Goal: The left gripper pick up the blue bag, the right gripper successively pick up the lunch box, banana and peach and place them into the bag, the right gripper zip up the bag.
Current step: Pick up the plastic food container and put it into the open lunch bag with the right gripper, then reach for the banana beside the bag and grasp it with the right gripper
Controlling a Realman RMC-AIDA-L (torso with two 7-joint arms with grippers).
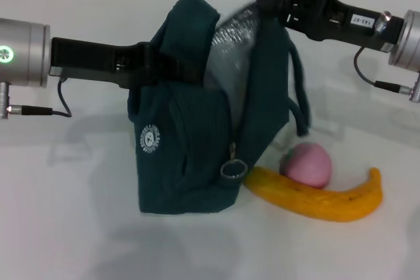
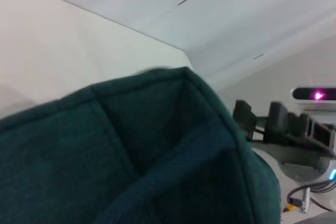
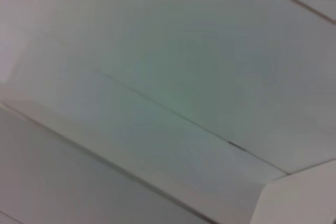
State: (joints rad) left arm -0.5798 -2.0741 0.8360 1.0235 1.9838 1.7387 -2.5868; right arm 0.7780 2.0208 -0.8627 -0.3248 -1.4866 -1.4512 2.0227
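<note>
- Your left gripper (image 1: 172,69) was clamped on the blue bag (image 1: 190,155), holding it upright on the table (image 1: 72,221) (foil lining exposed).
- Your right gripper (image 1: 266,1) was at the bag's open top; I cannot tell its grip.
- The peach (image 1: 307,164) touched the banana (image 1: 321,198), beside the bag.

Upright open blue bag (image 1: 190,155), peach (image 1: 307,164) touching banana (image 1: 321,198) beside it

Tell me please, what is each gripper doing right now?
Left gripper: shut on the blue bag, gripping its upper edge.
Right gripper: at the bag's open top; fingers cannot be told.
</note>
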